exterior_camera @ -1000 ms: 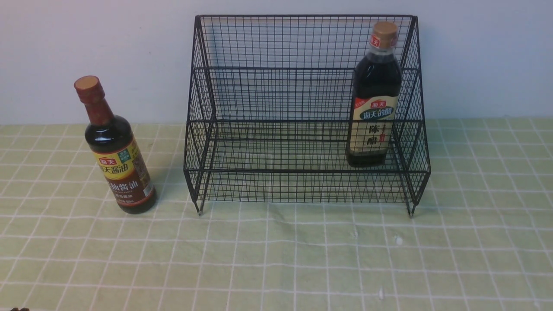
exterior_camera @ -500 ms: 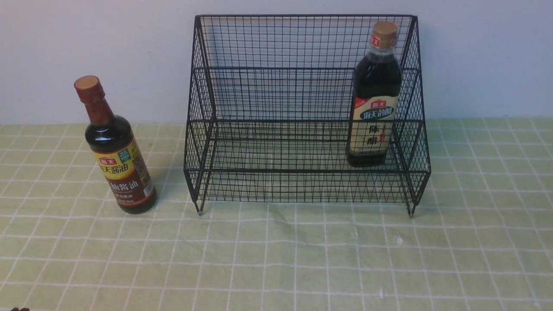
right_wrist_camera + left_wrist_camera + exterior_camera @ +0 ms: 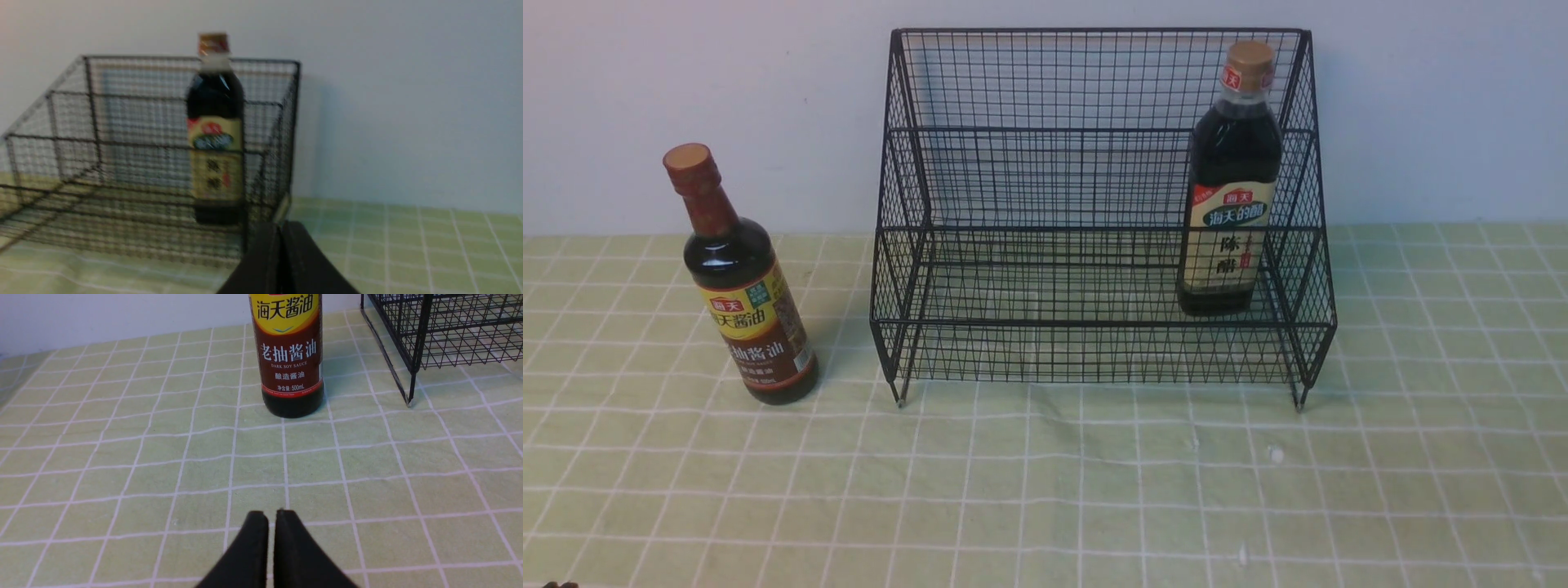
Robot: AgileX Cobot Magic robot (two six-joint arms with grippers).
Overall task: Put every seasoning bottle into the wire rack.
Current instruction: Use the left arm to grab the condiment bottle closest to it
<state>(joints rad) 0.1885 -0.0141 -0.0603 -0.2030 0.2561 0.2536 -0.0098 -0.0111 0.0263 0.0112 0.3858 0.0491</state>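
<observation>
The black wire rack (image 3: 1094,220) stands at the back of the table against the wall. Inside its lower tier, at the right end, the broader seasoning bottle (image 3: 1229,180) with tan cap and cream label stands upright; the blurred right wrist view has this bottle (image 3: 214,130) too. The slim seasoning bottle (image 3: 739,282) with a long brown neck stands on the cloth left of the rack. In the left wrist view that slim bottle (image 3: 291,359) is straight ahead of my left gripper (image 3: 271,514), which is shut and empty, well short of it. My right gripper (image 3: 280,226) is shut and empty, well short of the rack's right front corner (image 3: 286,163).
A green checked cloth (image 3: 1045,490) covers the table up to a pale wall. The rack's left front leg (image 3: 410,390) stands right of the slim bottle in the left wrist view. Neither arm shows in the front view.
</observation>
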